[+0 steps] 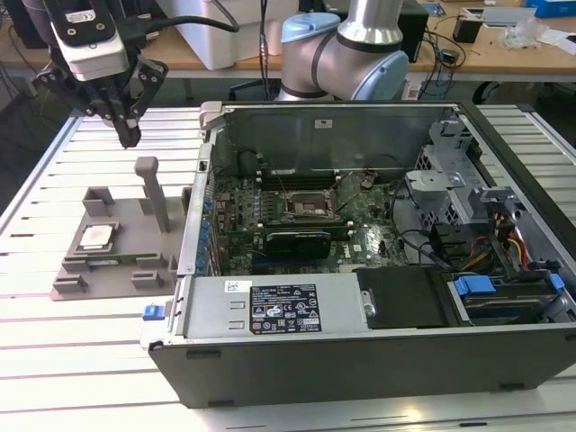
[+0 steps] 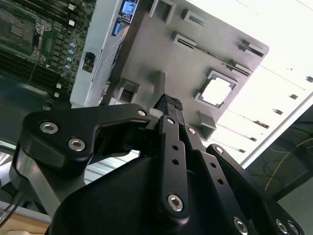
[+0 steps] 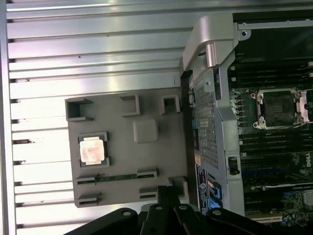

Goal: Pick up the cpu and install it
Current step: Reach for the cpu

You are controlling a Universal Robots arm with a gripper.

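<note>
While the gripper [image 1: 130, 137] hung high over the table [image 1: 90, 360] in the exterior view, its fingers pressed together on nothing, the cpu [image 1: 95, 238] lay flat in a recess of the grey tray [image 1: 126, 261], well below the fingertips and to the exterior view's left of the open case [image 1: 360, 351], whose socket [image 1: 301, 205] sat bare on the board. In the second wrist view the closed, empty gripper [image 2: 168, 103] pointed at the tray [image 2: 161, 54], with the cpu [image 2: 215, 91] off to one side of its line. In the first wrist view the cpu [image 3: 92, 150] showed a bright metal top, apart from the gripper [image 3: 166, 192]. It looked light, thin and stiff, its smooth top likely slippery and its underside probably fragile, so opposite side edges seemed the safest place to grip.
</note>
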